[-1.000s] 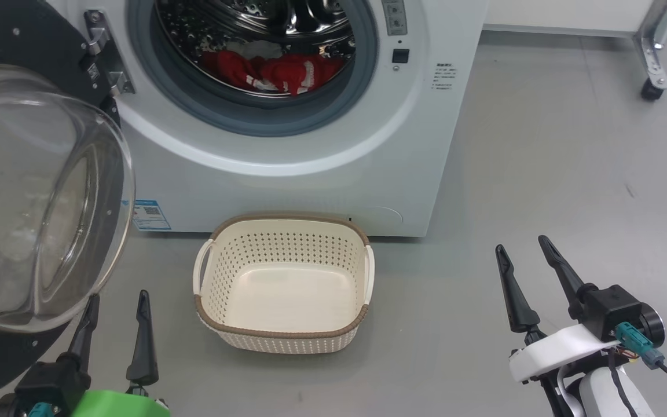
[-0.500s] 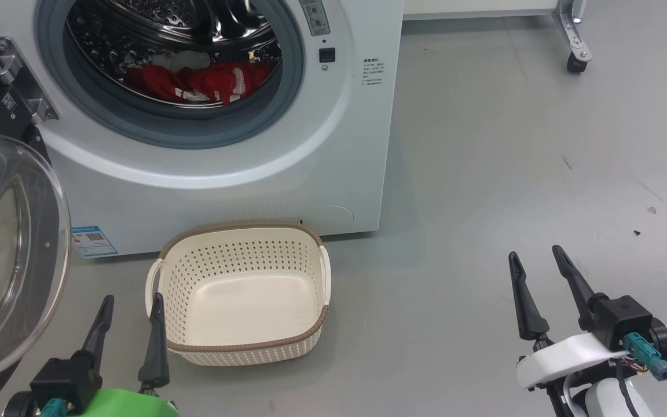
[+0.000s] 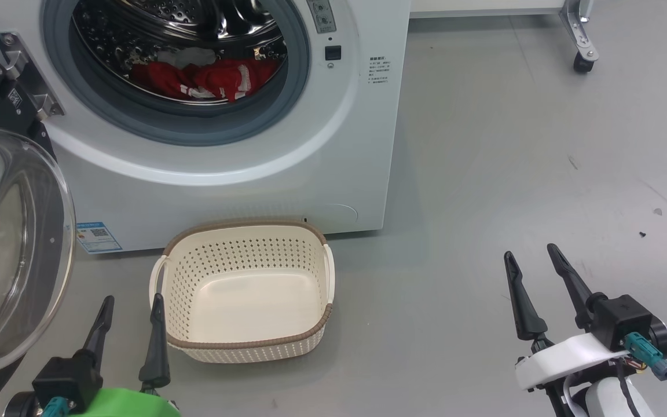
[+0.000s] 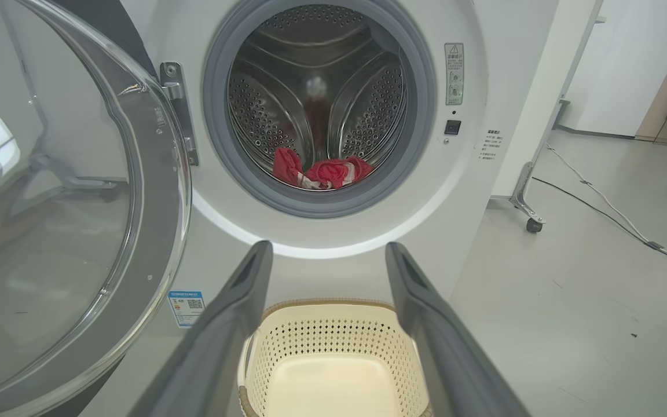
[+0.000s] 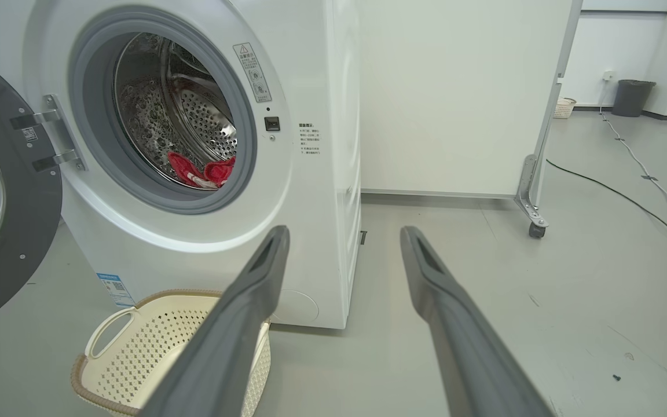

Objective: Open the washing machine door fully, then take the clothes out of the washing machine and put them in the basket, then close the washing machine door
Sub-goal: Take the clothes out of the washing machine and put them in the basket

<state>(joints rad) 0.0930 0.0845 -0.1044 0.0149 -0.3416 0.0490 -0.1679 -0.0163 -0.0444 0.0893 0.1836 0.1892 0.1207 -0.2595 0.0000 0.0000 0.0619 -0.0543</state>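
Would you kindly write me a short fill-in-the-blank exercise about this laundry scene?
1. The washing machine door stands ____.
2. The clothes lie inside the steel ____.
3. The basket is ____.
4. The left hand and right hand each hold ____.
Missing words: open; drum; empty; nothing.

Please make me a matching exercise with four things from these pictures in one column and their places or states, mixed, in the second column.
1. washing machine door
2. clothes
3. basket
4. right gripper

A. inside the drum
B. open, holding nothing
C. swung open
D. empty, on the floor

Pairs: 1-C, 2-A, 3-D, 4-B
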